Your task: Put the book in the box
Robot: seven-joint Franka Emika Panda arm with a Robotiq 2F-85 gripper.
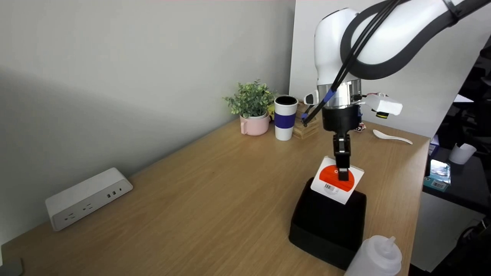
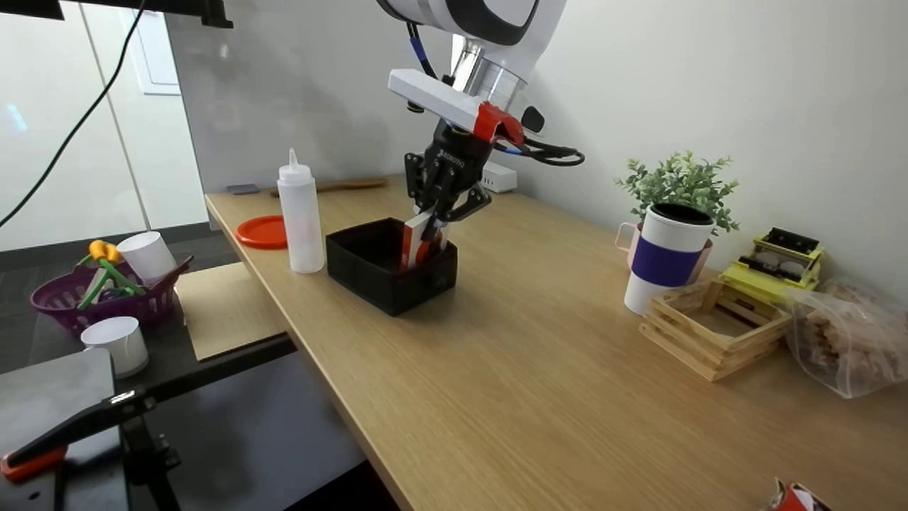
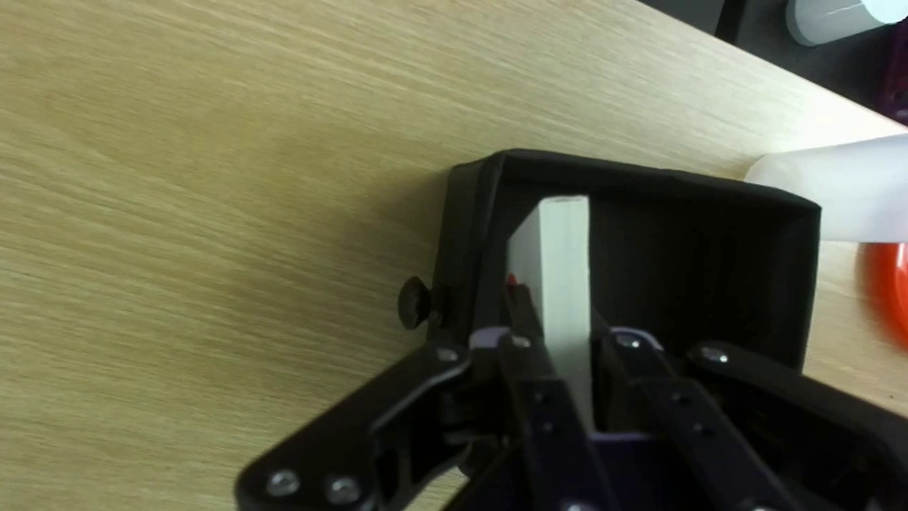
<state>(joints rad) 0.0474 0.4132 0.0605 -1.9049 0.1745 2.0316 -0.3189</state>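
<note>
The gripper (image 3: pixel 559 306) pinched the book (image 1: pixel 330 179), its fingers (image 3: pixel 523 319) pressed against the covers and one of them lying across the red-orange circle. The book stood on edge, tilted, its top above the rim of the box (image 1: pixel 318 246) in both exterior views. In the wrist view it showed within the outline of the box, nearer the left side than the right. In an exterior view the near side (image 2: pixel 425 284) of the box hid its lower edge, so whether it touched the floor of the box could not be told.

The box rested, open at the top, on the table (image 1: pixel 199 207). The bottle (image 2: pixel 303 220) stood upright just beside it, and a red dish (image 2: pixel 262 233) lay near the bottle, to its left, in an exterior view.

In an exterior view the plant (image 1: pixel 251 99) stood in a pink pot (image 1: pixel 255 125) at the far side of the table, with the cup (image 1: pixel 284 120) just to its right and the spoon (image 1: pixel 391 137) farther right. The strip (image 1: pixel 90 199) lay at the left, by the wall (image 1: pixel 134 76), well apart from the box. In an exterior view the crate (image 2: pixel 688 333) sat at the right, just nearer than the cup, with a clear bag (image 2: pixel 844 341) to its right and a yellow thing (image 2: pixel 766 273) beyond.
</note>
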